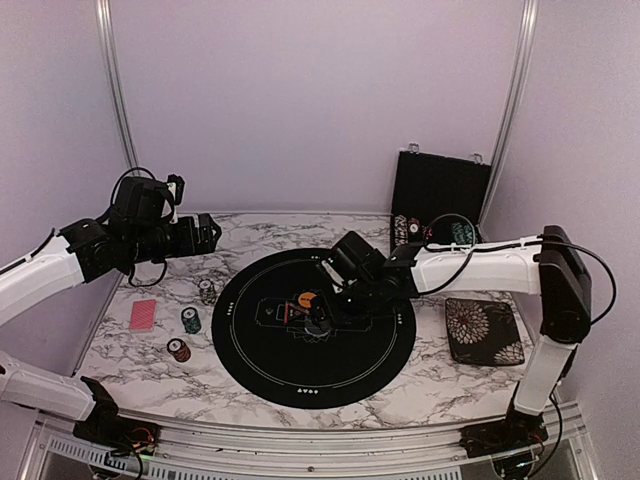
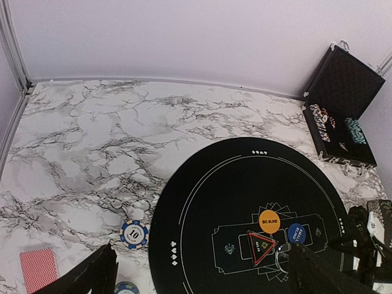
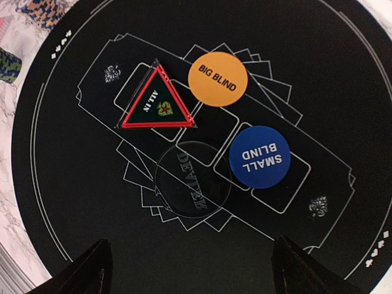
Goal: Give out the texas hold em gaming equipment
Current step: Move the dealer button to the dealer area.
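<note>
On the round black mat (image 1: pixel 262 352) lie an orange BIG BLIND button (image 3: pixel 217 79), a blue SMALL BLIND button (image 3: pixel 267 157), a red-edged black ALL IN triangle (image 3: pixel 156 101) and a clear DEALER disc (image 3: pixel 193 179). My right gripper (image 3: pixel 190 283) hovers over them, open and holding nothing, with the disc just ahead of its fingertips. Left of the mat, a red-backed card (image 1: pixel 144 316) and three chip stacks (image 1: pixel 191 320) sit on the marble. My left gripper (image 1: pixel 207 232) hangs high at the back left, open and empty. In its view are a blue chip stack (image 2: pixel 134 233) and the card (image 2: pixel 38 269).
The black hinged chip case (image 1: pixel 440 200) stands open at the back right with chips inside. A square floral black pad (image 1: pixel 485 330) lies right of the mat under the right arm. Metal frame posts rise at both back corners, against lilac walls.
</note>
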Available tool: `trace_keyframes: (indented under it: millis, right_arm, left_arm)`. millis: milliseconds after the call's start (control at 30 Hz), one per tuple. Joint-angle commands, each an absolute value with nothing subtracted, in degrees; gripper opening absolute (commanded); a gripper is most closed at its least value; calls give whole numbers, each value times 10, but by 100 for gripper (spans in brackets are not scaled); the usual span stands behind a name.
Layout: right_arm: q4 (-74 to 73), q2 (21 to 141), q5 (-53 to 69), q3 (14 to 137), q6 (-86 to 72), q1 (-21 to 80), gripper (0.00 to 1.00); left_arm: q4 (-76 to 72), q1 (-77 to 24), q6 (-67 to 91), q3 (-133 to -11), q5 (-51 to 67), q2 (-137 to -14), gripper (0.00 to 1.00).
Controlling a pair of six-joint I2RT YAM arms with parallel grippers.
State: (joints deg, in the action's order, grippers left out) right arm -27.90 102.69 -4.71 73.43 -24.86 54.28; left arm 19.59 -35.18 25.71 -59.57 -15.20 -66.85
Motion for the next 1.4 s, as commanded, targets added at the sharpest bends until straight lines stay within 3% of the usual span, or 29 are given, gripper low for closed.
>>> trace_keyframes:
  millis: [0, 300, 1100, 1367]
  right_arm:
    - [-303, 1077, -28, 781, -267, 550, 87]
    - [-330, 1152, -41, 832, -275, 564, 78]
    - [-379, 1258, -123, 937, -263, 570, 77]
    - [-388, 1268, -144, 938, -251, 571, 68]
  left_arm:
    - [210, -346, 258, -596, -142, -660, 99]
    - [209, -340, 258, -599, -135, -660, 99]
    - [197, -332, 263, -601, -113, -663, 99]
    - [196, -330, 263, -604, -111, -665, 99]
